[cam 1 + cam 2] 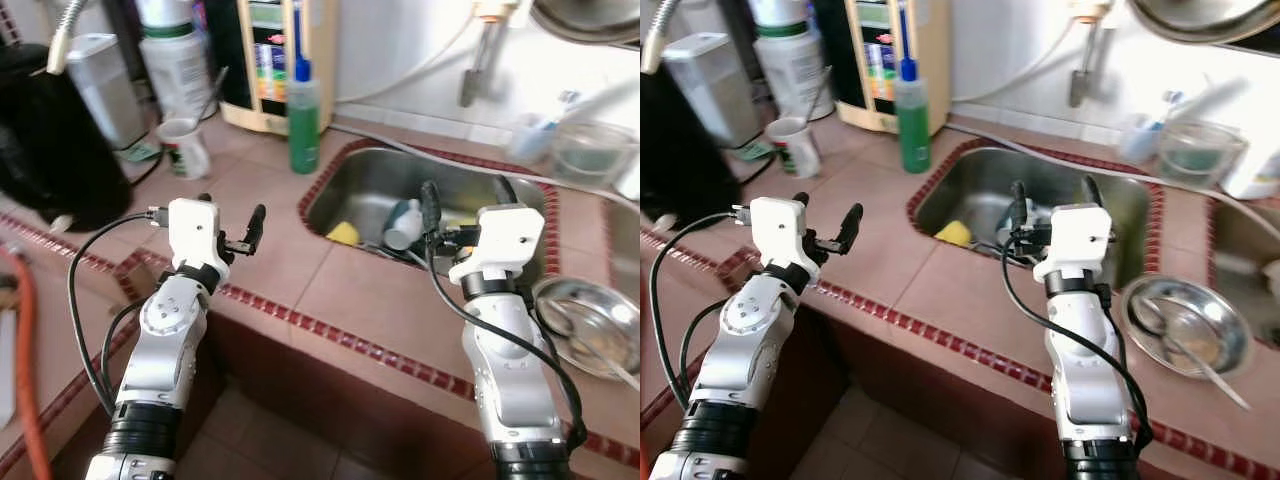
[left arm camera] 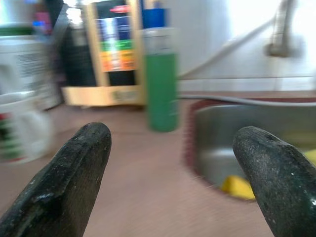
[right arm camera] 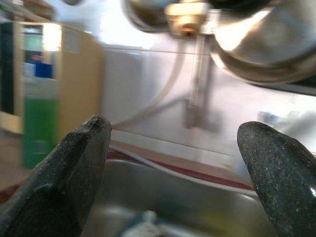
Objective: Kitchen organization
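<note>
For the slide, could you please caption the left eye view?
Both grippers, left and right, open over the tiled counter, the right above the sink.

Bare tiled counter point(image 1: 300, 250) ahead, green bottle point(image 1: 304, 120) and mug point(image 1: 186, 147) behind, sponge point(image 1: 343, 233) in sink point(image 1: 372, 182)

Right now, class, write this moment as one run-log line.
left gripper: open, over counter | right gripper: open, over sink | yellow sponge: in sink | green bottle: upright beside sink
</note>
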Robot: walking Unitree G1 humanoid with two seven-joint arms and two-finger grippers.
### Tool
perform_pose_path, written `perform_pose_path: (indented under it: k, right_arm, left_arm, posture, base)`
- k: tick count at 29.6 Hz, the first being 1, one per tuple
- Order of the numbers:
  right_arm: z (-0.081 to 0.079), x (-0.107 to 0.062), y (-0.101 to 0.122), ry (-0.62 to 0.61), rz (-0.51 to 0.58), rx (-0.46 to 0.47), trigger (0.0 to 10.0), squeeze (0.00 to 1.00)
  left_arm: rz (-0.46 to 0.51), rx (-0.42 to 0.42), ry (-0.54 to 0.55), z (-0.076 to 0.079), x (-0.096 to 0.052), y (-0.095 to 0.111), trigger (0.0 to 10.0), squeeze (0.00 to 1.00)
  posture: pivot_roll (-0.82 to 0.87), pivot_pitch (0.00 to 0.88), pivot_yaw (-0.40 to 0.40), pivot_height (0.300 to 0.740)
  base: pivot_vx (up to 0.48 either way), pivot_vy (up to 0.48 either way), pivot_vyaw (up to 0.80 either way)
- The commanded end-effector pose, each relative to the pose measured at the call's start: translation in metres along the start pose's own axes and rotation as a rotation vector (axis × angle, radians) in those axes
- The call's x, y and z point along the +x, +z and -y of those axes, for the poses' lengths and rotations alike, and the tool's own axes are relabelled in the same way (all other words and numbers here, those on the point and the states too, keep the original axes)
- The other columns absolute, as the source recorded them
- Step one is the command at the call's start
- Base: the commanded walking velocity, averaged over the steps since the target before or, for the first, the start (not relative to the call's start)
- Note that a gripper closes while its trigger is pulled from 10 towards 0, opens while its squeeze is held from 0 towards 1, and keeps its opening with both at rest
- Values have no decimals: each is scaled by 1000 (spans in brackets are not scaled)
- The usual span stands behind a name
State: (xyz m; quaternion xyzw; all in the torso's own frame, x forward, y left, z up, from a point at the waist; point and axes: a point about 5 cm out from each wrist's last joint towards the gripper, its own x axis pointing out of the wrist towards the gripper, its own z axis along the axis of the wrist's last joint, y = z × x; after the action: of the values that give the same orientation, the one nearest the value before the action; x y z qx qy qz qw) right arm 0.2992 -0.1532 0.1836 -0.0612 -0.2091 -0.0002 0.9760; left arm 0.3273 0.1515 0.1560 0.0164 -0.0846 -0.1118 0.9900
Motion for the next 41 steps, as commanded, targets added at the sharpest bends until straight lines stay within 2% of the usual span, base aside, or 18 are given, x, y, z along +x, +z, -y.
perform_pose_path:
  k: [1, 7, 13, 41]
  right_arm:
    - [1, 1, -2, -7, -16, -7, 10000, 0]
    - [2, 1, -2, -5, -21, -16, 10000, 0]
    - [2, 2, -2, -3, -20, -26, 10000, 0]
    - [-5, 2, 1, 65, 17, -33, 10000, 0]
  left_arm:
    - [7, 7, -9, 1, 2, 2, 10000, 0]
    - [13, -2, -19, 3, 2, 4, 10000, 0]
    - [12, -17, -20, 4, 2, 3, 10000, 0]
    - [10, -48, -13, 6, 0, 2, 10000, 0]
  posture:
    - [-166, 0, 47, 711]
    - [-167, 0, 45, 711]
    - [-168, 0, 43, 711]
    - [-156, 0, 15, 711]
  base:
    - [0, 0, -775]
    - [0, -81, -775]
    - [0, -454, -715]
    - [0, -480, 0]
